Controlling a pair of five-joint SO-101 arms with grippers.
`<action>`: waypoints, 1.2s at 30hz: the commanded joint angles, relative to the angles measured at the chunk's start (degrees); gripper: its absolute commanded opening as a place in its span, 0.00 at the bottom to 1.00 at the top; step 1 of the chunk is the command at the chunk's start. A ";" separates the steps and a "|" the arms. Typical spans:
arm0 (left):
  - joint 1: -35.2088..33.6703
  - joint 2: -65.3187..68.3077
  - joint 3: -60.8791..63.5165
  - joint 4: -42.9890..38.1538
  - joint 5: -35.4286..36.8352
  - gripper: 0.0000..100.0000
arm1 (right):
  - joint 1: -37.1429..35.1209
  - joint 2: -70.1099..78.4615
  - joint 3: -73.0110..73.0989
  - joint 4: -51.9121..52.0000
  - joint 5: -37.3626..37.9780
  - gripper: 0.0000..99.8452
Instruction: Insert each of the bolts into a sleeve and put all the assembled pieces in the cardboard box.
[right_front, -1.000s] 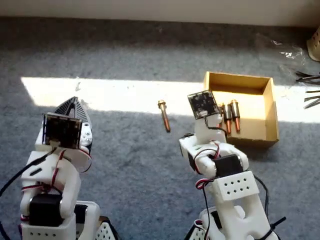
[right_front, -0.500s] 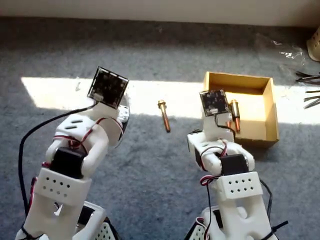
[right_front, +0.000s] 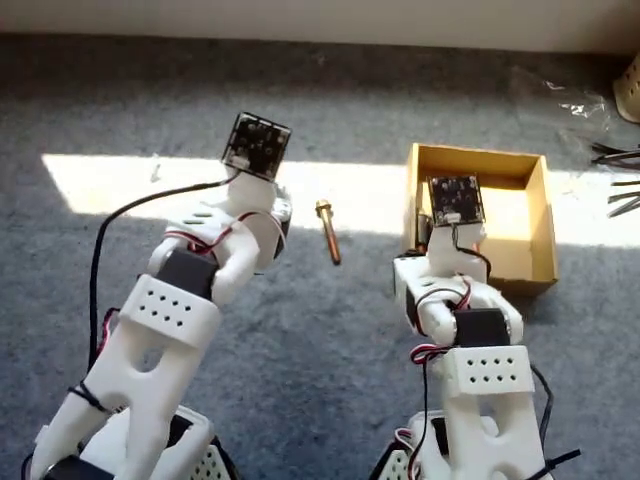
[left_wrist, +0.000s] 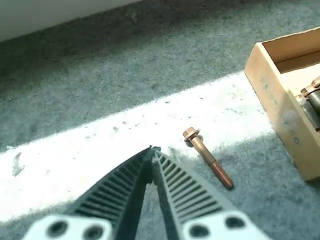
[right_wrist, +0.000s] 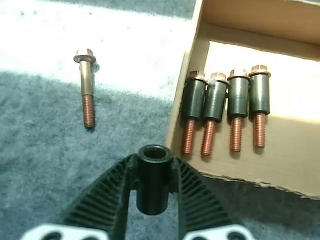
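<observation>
High view: left tool (left_wrist: 152, 150), closed empty, has swung toward the loose bolt (right_front: 327, 232) at 9 o'clock of the cardboard box (right_front: 476, 153); right tool (right_wrist: 153, 160) grips a black sleeve (right_wrist: 154, 192); insertion looks next.

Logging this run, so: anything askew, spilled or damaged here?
Nothing stands out. Four assembled pieces lie in a neat row in the box; one bolt lies on the carpet beside it, unsleeved; the right pincer holds a sleeve.
</observation>
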 joint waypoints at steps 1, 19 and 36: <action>4.18 2.15 -3.03 -3.52 0.62 0.01 | 0.92 -1.27 -0.48 -1.63 0.00 0.00; 6.02 23.69 -3.12 -20.13 8.88 0.01 | 4.18 -1.27 -0.40 -1.63 0.44 0.00; 8.48 37.41 -6.99 -27.43 15.65 0.10 | 4.18 -1.27 0.40 -1.71 0.44 0.00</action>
